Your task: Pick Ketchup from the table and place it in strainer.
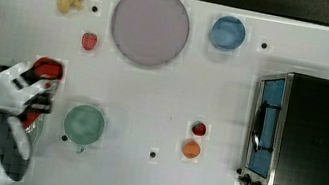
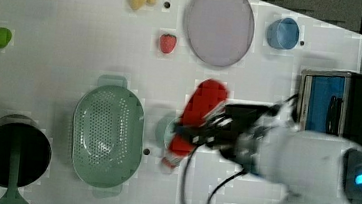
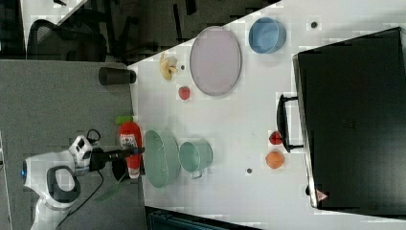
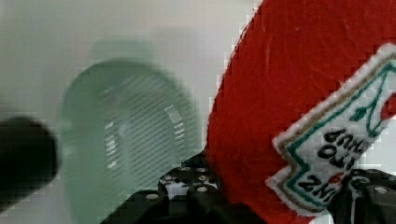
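A red ketchup (image 4: pixel 289 93) bottle of fuzzy, cloth-like material sits close to the camera, with a white label edged in gold and green, its lettering upside down. The black gripper (image 4: pixel 275 200) clasps its lower part from both sides. Beyond lies the pale green strainer (image 4: pixel 126 135) on a white table (image 4: pixel 70 37), with a dark blurred shape (image 4: pixel 23 158) beside it.

A white table (image 3: pixel 230 120) fills the scene, lit evenly. Past its edge on the gripper's side stands a grey partition (image 3: pixel 62 100); far beyond the gripper, a dark office chair (image 3: pixel 57 40) stands at a second white desk (image 3: pixel 43 9).
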### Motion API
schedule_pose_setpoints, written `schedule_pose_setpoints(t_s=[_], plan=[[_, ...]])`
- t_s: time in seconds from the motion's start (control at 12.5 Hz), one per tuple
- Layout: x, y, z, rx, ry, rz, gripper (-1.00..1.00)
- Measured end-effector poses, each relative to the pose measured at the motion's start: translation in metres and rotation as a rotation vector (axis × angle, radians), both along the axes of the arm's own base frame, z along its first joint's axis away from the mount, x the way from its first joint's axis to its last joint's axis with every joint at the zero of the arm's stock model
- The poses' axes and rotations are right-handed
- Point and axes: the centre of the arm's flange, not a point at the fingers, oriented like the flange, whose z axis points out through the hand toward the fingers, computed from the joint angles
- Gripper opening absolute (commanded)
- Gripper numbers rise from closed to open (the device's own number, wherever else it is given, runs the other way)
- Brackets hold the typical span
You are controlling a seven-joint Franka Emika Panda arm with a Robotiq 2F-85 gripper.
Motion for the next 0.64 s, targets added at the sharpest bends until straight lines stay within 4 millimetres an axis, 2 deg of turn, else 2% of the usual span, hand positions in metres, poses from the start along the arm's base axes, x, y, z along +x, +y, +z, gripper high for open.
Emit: schedule_pose_setpoints(t_s=[0.24, 0.32, 0.4, 0.64], plan=[[-0.031, 0.056, -0.037, 0.080, 0.023, -0.054, 0.25], [-0.035, 0.069, -0.048, 0.117, 0.034, -0.079, 0.25], [-0.037, 0.077, -0.063, 0.141, 0.053, -0.099, 0.33], [-0.035, 0.077, -0.109, 0.157, 0.114, -0.136, 0.97]])
